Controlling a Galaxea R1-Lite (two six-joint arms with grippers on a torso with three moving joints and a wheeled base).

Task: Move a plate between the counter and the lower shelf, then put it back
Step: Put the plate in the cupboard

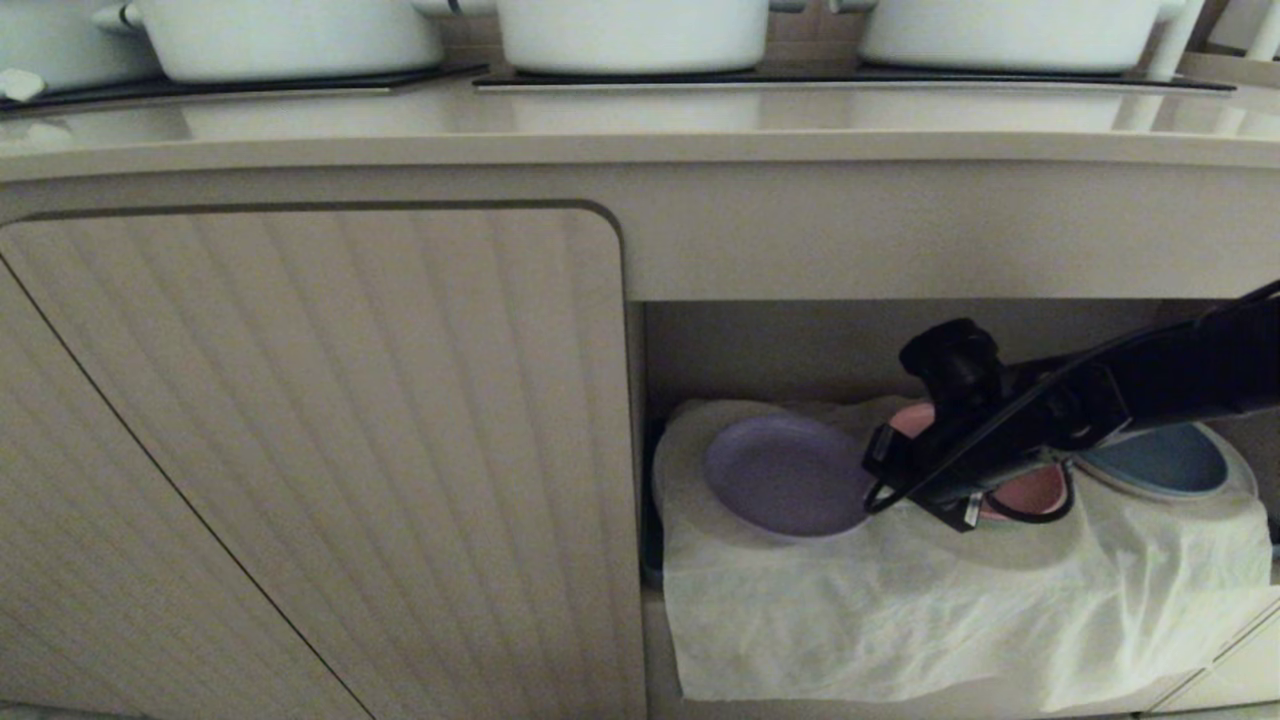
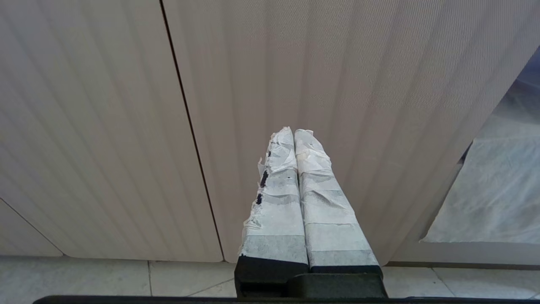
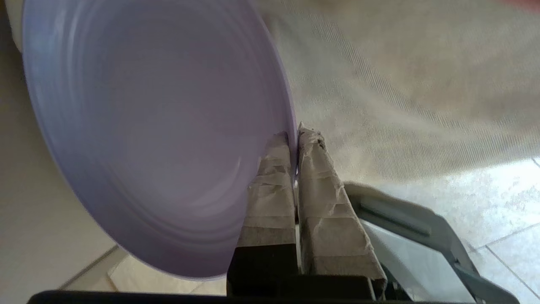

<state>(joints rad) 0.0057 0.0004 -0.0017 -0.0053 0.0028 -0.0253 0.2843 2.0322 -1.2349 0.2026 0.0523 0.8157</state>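
Note:
The lilac plate (image 1: pixel 785 478) is tilted over the white cloth at the left of the lower shelf (image 1: pixel 800 350). My right gripper (image 1: pixel 880 472) reaches in from the right and is shut on the plate's right rim. In the right wrist view the taped fingers (image 3: pixel 314 169) pinch the rim of the plate (image 3: pixel 156 126), one on each side. I cannot tell whether the plate touches the cloth. The counter (image 1: pixel 640 125) runs above the shelf. My left gripper (image 2: pixel 294 133) is shut on nothing and faces a ribbed cabinet door.
A pink plate (image 1: pixel 1030 490) and a blue plate (image 1: pixel 1165 460) lie on the cloth (image 1: pixel 900 610) behind and right of my right arm. White pots (image 1: pixel 630 30) stand on the counter's black cooktop panels. A closed ribbed door (image 1: pixel 320 450) borders the shelf on the left.

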